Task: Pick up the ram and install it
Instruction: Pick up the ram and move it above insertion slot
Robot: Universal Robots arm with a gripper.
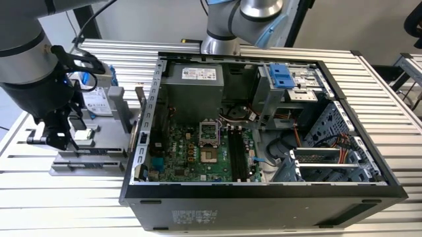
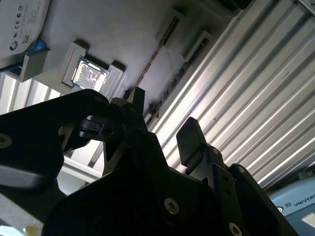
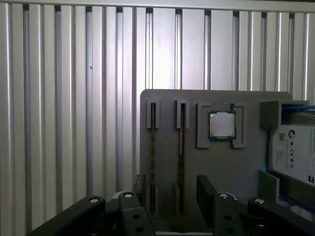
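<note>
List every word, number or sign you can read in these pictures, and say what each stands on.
Robot arm: "UNIVERS", cut off by the picture's edge.
Power supply label: too small to read.
Hard drive label: print and symbols too small to read.
Case sticker: blurred.

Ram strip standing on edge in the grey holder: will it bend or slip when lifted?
Probably stiff: the thin dark ram strip lies straight along its slot in the grey holder. Likely light, being so narrow. Its thin edge may slip in the open black gripper.
</note>
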